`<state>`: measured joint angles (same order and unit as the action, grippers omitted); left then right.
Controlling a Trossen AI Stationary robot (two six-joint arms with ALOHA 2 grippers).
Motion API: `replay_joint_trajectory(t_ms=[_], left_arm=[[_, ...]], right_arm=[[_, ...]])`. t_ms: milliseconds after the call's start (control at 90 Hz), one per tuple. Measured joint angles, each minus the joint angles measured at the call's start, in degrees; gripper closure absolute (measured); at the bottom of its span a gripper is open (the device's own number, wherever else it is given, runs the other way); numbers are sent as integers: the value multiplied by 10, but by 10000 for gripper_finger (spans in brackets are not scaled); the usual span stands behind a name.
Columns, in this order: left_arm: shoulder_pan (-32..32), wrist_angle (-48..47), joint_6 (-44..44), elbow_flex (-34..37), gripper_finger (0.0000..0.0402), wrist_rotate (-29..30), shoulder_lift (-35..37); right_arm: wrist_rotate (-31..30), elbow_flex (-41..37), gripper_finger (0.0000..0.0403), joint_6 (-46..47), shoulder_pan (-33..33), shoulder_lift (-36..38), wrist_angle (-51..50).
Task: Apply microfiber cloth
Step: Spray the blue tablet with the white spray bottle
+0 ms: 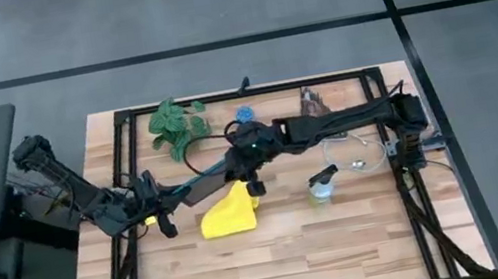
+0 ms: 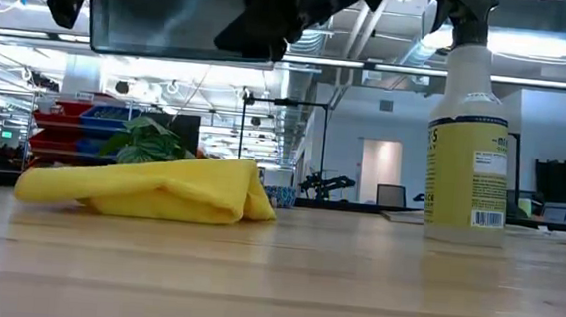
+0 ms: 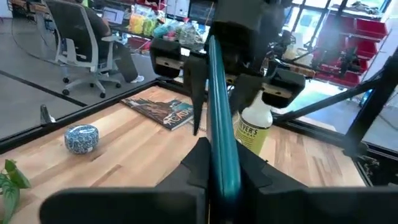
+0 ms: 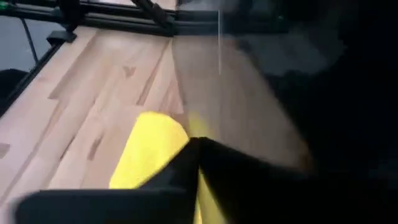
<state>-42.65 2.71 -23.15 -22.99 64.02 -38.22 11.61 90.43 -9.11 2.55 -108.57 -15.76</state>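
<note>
The left claw [image 1: 153, 214] and right claw [image 1: 245, 165] are each clamping an end of the tablet [image 1: 198, 186] at frame centre. The microfiber cloth [image 1: 227, 213] is lying crumpled on the bench [image 1: 348, 245] just below; keep the tablet level.
</note>
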Motion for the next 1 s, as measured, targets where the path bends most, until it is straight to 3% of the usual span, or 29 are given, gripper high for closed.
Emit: replay_joint_trajectory(t_ms=[122, 278, 522, 900, 1000], left_arm=[[1, 9, 5, -1, 363, 0, 0], [1, 4, 34, -2, 319, 14, 1], [-3, -92, 1, -2, 280, 6, 31], [-12, -219, -121, -2, 279, 4, 117], [-10, -233, -155, -2, 279, 4, 125]], right_arm=[[-10, 8, 386, 26, 0, 13, -34], [-48, 59, 393, 27, -3, 24, -171], [-98, 117, 393, 26, -17, 25, -310], [-138, 124, 393, -1, -45, 25, -336], [-175, 124, 393, -23, -58, 25, -336]])
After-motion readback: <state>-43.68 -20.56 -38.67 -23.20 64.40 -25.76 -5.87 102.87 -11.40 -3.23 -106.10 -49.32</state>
